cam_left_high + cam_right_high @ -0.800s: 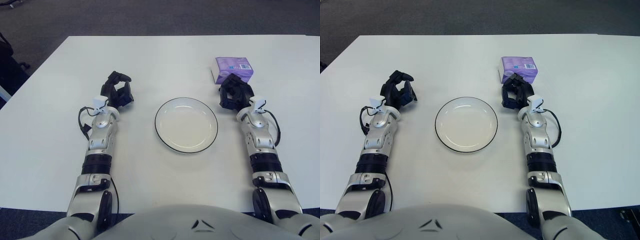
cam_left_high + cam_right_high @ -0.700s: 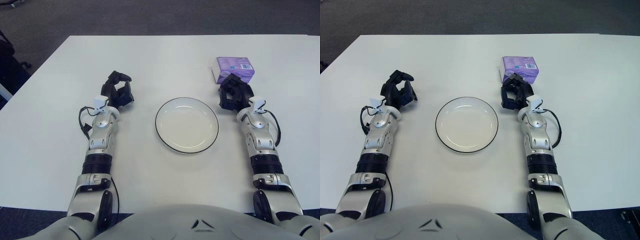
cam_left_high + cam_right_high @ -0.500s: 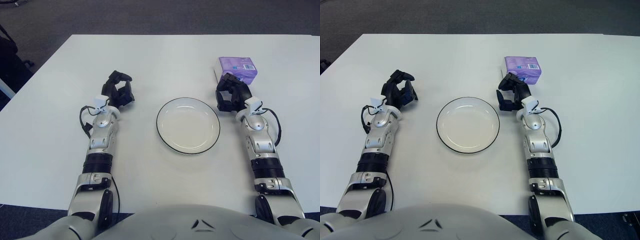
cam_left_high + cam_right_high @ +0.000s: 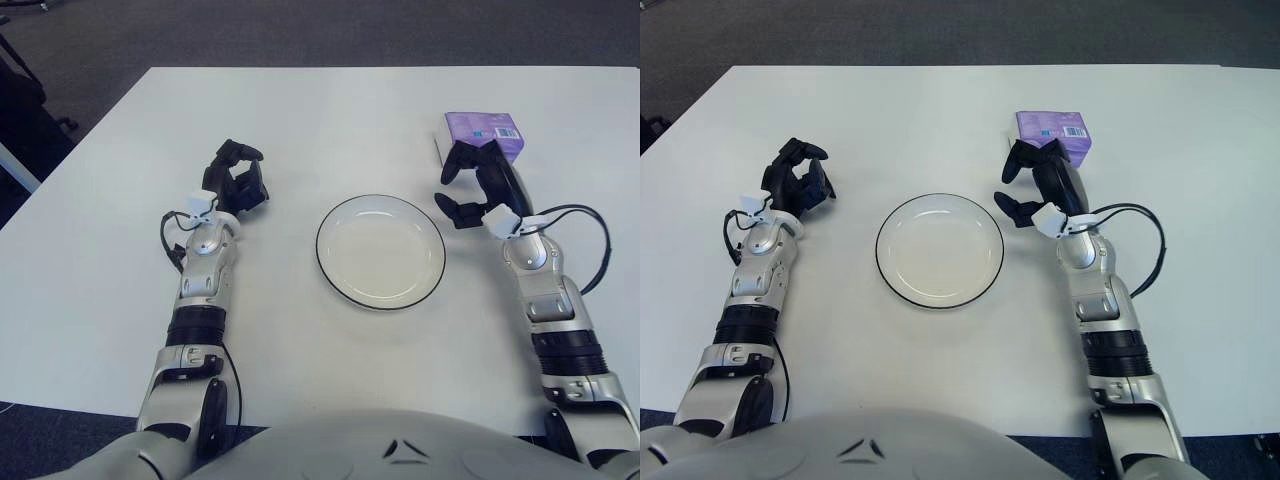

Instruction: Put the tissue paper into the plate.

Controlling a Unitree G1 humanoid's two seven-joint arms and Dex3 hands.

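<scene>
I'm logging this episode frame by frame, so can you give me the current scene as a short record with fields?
surface: white table
target: round white plate with a dark rim, empty, at the table's middle
object: purple tissue pack, lying on the table beyond and right of the plate
right hand: right hand open, fingers spread, just in front of the tissue pack, holding nothing
left hand: left hand left of the plate, fingers curled, holding nothing
task state: tissue pack not yet grasped, not in the plate
</scene>
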